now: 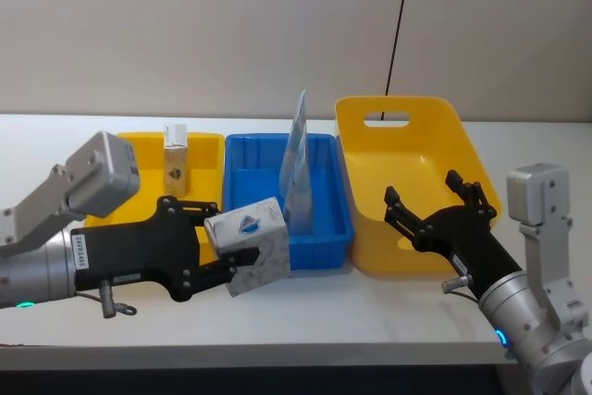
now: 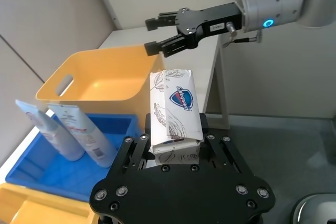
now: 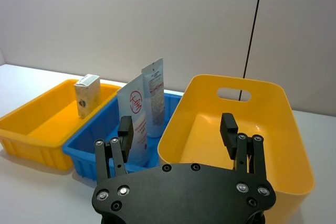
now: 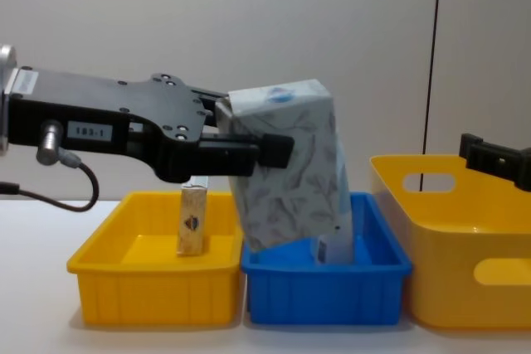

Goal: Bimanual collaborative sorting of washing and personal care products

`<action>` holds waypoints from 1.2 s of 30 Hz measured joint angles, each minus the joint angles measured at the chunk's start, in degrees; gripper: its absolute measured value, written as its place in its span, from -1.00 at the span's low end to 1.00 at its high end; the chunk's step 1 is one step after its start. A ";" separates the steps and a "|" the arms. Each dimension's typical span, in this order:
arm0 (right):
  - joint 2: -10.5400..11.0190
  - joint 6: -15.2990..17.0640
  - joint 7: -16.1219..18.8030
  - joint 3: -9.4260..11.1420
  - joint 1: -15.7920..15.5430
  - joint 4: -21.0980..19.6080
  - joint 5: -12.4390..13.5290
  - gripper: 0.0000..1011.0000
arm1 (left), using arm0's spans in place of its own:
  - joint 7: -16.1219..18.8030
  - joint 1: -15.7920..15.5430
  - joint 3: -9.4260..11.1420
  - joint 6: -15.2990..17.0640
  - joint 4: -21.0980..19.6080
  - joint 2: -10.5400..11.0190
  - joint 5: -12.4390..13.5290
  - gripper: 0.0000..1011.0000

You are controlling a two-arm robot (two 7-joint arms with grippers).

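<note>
left arm reaching forward | left claw clamped (on soft pack) | right claw spread, hovering

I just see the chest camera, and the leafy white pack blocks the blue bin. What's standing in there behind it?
Observer: A tall pale pouch with a red mark and a second pouch, both upright in the blue bin.
Operator: Is the right claw open?
Observer: Yes, the right gripper is open, beside the large yellow tub's near wall.
Operator: What's that blue bit on the pack?
Observer: A shield logo; the left gripper clamps the white pack below it.
</note>
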 joint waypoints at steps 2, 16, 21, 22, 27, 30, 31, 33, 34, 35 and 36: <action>0.00 0.00 0.00 0.00 0.00 0.00 0.00 0.98 | -0.53 -0.26 0.36 -0.45 0.36 -0.08 -0.20 -0.23; -0.01 -0.01 0.22 0.09 0.02 -0.02 0.12 0.98 | -2.42 -1.36 1.75 -1.95 1.62 -0.12 -0.81 -0.23; 0.18 -0.07 1.84 0.56 0.29 -0.49 1.41 0.98 | -2.75 -1.56 2.00 -2.18 1.83 -0.12 -0.91 -0.23; 0.21 -0.07 2.23 0.63 0.35 -0.57 1.73 0.98 | -2.75 -1.56 2.00 -2.18 1.83 -0.12 -0.91 -0.23; 0.74 -0.05 5.11 1.38 0.99 -1.22 4.18 0.98 | -2.97 -1.68 2.16 -2.38 1.97 -0.12 -0.98 -0.23; 1.14 0.05 7.18 1.75 1.55 -1.40 5.89 0.98 | -3.06 -1.73 2.22 -2.44 2.02 -0.12 -1.00 -0.23; 1.31 0.09 7.71 1.88 1.77 -1.42 6.31 0.98 | -3.08 -1.74 2.24 -2.46 2.02 -0.12 -1.01 -0.23; 1.72 0.24 9.31 2.18 2.30 -1.44 7.62 0.98 | -3.12 -1.77 2.27 -2.49 2.05 -0.12 -1.03 -0.23; 1.88 0.28 9.88 2.28 2.49 -1.44 8.09 0.98 | -3.14 -1.78 2.30 -2.52 2.07 -0.12 -1.04 -0.23; 2.27 0.43 11.26 2.51 2.99 -1.41 9.15 0.98 | -3.15 -1.78 2.31 -2.53 2.08 -0.12 -1.04 -0.23; 2.41 0.49 11.82 2.57 3.15 -1.37 9.58 0.98 | -3.16 -1.79 2.32 -2.53 2.08 -0.12 -1.04 -0.23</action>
